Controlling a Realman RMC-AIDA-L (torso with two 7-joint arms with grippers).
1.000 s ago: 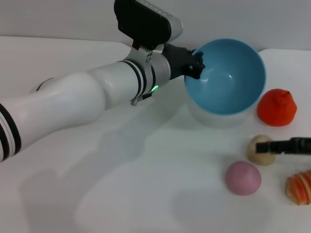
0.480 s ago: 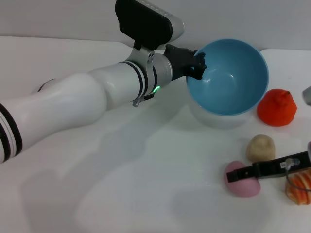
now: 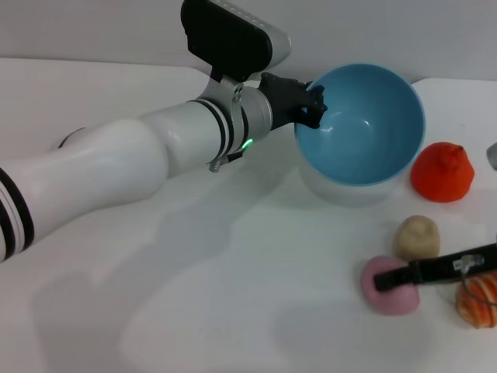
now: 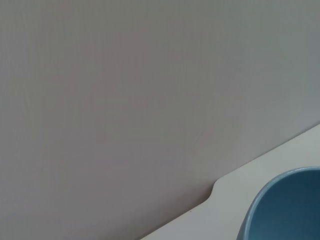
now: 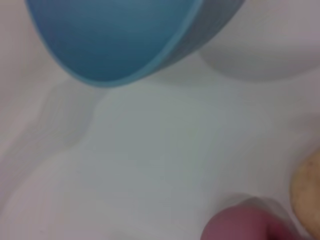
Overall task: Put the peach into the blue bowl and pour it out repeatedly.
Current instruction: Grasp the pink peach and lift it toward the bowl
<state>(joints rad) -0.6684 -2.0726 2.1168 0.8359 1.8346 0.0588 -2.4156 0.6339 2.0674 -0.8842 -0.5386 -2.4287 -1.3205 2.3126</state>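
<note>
Bowl hold: my left pincer (image 3: 314, 105) is pinching the left rim of the light-blue round glossy plastic bowl (image 3: 365, 128), which is lifted off the white worktop (image 3: 233, 311) at the far side and tipped so its mouth faces near and right. I judge that tilt is there to present the opening for loading.
Bowl contents: empty.
Peach: the small smooth pink-mauve ball of a peach (image 3: 388, 286) lies on the worktop at the near right, well apart from the bowl.
Right pincer: one dark finger (image 3: 423, 270) reaches in from the right and lies across the top of the peach; I see no second finger, so I cannot tell whether my right pincer is spread or pressed together.
Neighbours: a beige potato-like lump (image 3: 417, 237) sits just beyond the peach, an orange-striped piece (image 3: 480, 299) to its right, an orange-red pointed fruit (image 3: 443, 172) beside the bowl.
Stage, by my reckoning: grasping the peach.
</note>
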